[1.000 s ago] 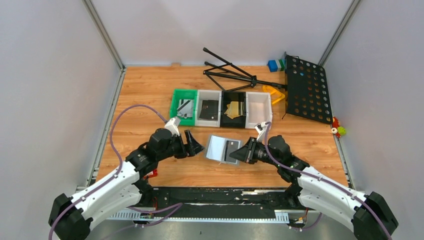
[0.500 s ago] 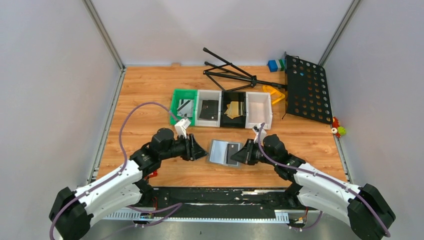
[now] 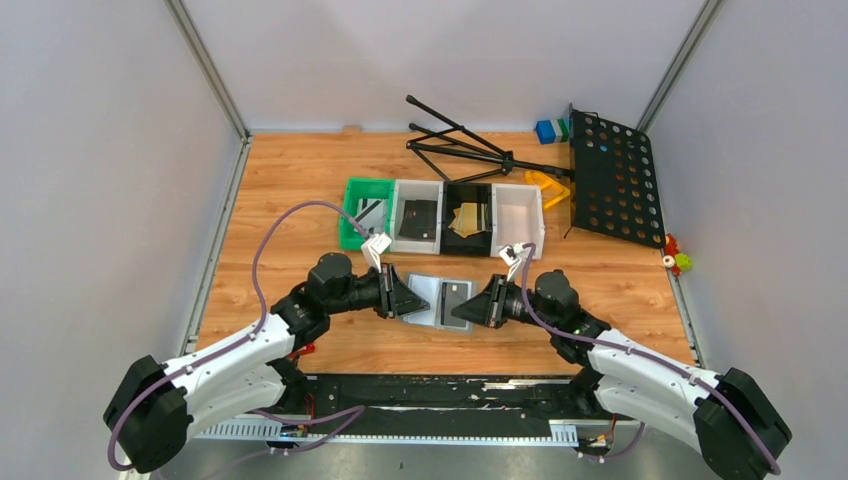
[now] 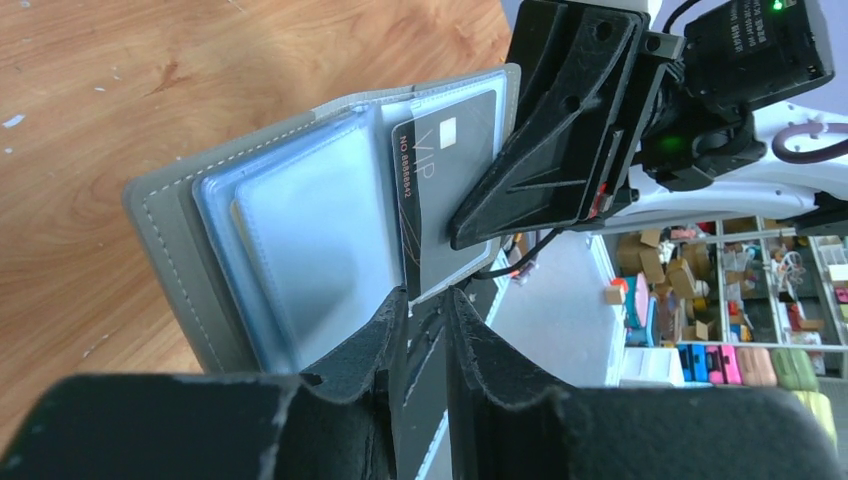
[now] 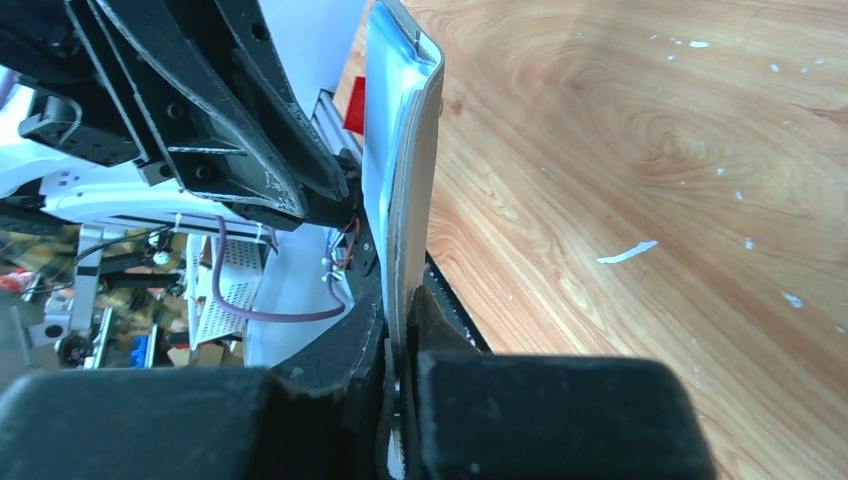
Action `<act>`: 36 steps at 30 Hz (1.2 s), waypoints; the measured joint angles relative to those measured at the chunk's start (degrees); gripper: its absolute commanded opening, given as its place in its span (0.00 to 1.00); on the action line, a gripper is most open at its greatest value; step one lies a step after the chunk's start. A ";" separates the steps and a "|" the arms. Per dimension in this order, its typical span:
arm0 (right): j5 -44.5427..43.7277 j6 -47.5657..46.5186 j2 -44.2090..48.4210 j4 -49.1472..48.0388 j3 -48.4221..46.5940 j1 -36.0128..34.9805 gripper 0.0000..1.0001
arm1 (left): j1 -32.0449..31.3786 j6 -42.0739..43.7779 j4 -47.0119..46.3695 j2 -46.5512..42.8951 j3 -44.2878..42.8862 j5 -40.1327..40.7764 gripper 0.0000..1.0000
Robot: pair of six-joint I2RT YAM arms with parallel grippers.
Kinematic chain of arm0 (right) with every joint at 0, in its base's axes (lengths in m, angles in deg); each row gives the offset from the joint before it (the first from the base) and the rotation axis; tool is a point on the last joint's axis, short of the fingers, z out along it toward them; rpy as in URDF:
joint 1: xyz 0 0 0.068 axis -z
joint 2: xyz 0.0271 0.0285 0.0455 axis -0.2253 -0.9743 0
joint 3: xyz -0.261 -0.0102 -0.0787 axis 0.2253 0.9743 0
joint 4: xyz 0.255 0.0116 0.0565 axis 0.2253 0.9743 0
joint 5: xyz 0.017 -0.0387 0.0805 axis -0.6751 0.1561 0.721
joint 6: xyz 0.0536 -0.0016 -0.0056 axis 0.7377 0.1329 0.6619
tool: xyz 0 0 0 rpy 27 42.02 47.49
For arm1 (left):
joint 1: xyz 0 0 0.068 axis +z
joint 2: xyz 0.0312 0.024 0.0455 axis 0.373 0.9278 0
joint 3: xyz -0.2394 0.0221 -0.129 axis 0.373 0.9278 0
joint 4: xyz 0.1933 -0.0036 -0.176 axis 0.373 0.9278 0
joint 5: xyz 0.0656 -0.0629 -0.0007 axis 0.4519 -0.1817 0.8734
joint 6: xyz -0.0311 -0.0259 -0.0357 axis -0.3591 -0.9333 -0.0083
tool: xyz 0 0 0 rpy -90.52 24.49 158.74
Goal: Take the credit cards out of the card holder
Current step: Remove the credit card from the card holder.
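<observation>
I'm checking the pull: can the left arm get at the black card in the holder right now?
Probably yes. The black card pokes out of its pocket in the open holder, which the right gripper pinches by one edge. The left gripper is close to the card's free end, with nothing in between.

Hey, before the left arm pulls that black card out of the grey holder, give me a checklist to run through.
1. Grip on the card holder by the right gripper: ok, its fingers are clamped on one edge.
2. Holder open with pockets facing the left arm: ok.
3. Edge of the black card between the fingers of the left gripper: not yet.
4. Left fingers tight on the card: not yet, a narrow gap shows.
5. Right fingers clear of the card: cannot tell, they overlap its far side in the left wrist view.
</observation>
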 measured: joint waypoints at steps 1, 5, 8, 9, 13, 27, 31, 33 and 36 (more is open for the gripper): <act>0.46 0.37 -0.13 -0.57 0.09 0.00 0.00 | 0.00 -0.26 -0.57 0.00 0.20 -0.35 0.26; 1.86 1.64 -1.25 -3.74 0.42 0.00 0.00 | 0.00 -2.10 -3.32 0.04 1.33 -1.62 0.30; 2.99 2.91 -2.12 -6.69 0.87 0.00 0.00 | -0.07 -3.89 -5.95 1.33 2.05 -3.04 0.31; 3.41 3.48 -2.43 -7.82 1.03 0.00 0.00 | -0.11 -4.72 -7.21 2.29 2.23 -3.61 0.31; 4.28 5.03 -3.32 -11.82 1.90 0.00 0.00 | -0.33 -7.43 -11.67 4.76 3.26 -5.16 0.30; 8.70 11.45 -10.93 -29.31 3.74 -0.02 0.00 | -0.37 -14.51 -24.48 6.08 6.56 -6.78 0.23; 9.20 12.09 -11.98 -31.21 3.74 -0.31 0.02 | -0.35 -16.50 -27.80 7.21 7.61 -6.88 0.00; 9.27 12.31 -12.09 -31.47 3.82 -0.33 0.08 | -0.31 -16.94 -28.50 7.43 7.72 -7.19 0.00; 8.90 12.41 -11.72 -31.61 4.11 -0.39 0.16 | -0.33 -16.94 -28.46 7.19 7.72 -7.17 0.00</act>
